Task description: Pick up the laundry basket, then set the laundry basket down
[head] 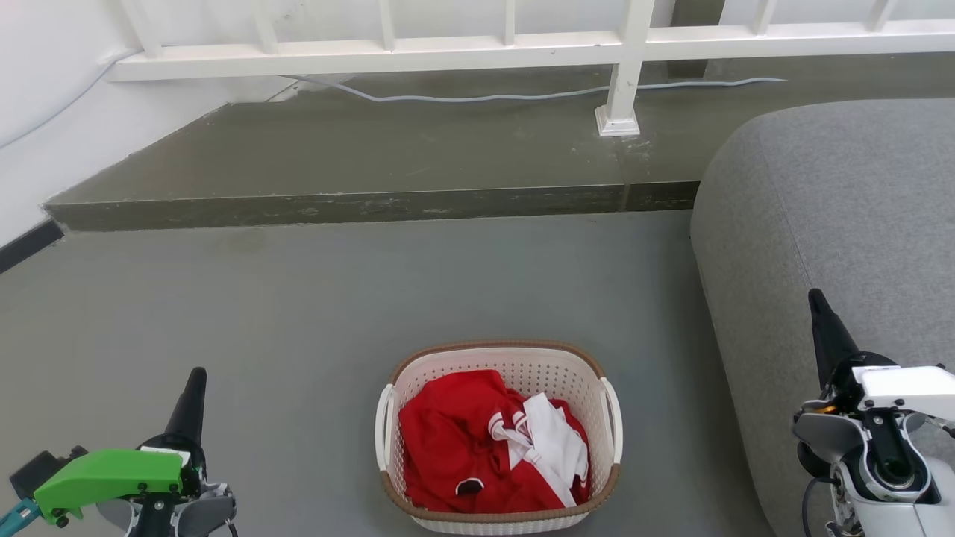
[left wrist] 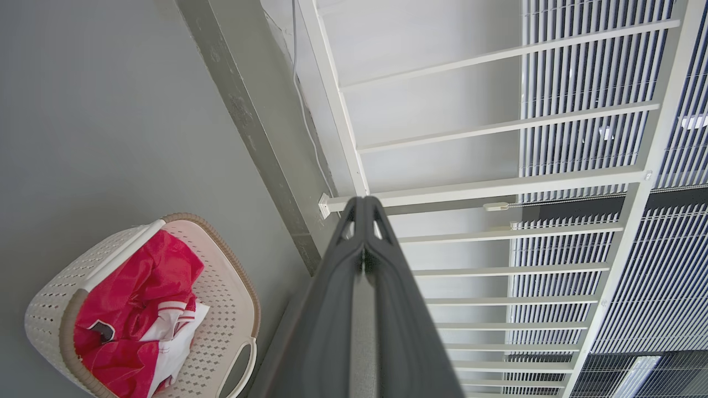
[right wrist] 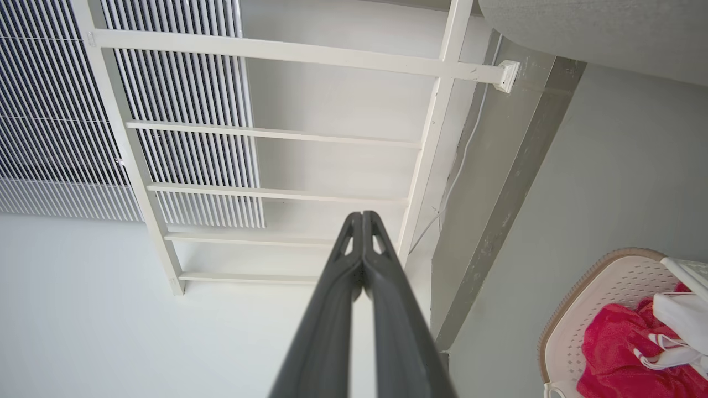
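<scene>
The laundry basket (head: 498,362) is cream-white perforated plastic with a brown woven-look rim and white side handles. It stands on the grey floor at the bottom centre of the head view, holding red and white clothes (head: 489,444). My left gripper (head: 195,380) is shut and empty, well to the basket's left. Over to its right, beside the sofa, my right gripper (head: 816,300) is shut and empty too. The basket (left wrist: 221,287) sits at the lower left of the left wrist view, beside the closed gripper (left wrist: 362,203). The right wrist view has the basket (right wrist: 619,282) at its lower right and the closed gripper (right wrist: 362,216) in the middle.
A grey sofa (head: 843,224) fills the right side, close to the basket. A raised concrete step (head: 358,205) runs across behind the basket, with a white railing (head: 627,67) and a cable (head: 477,97) on it. A white wall (head: 45,119) stands at the left.
</scene>
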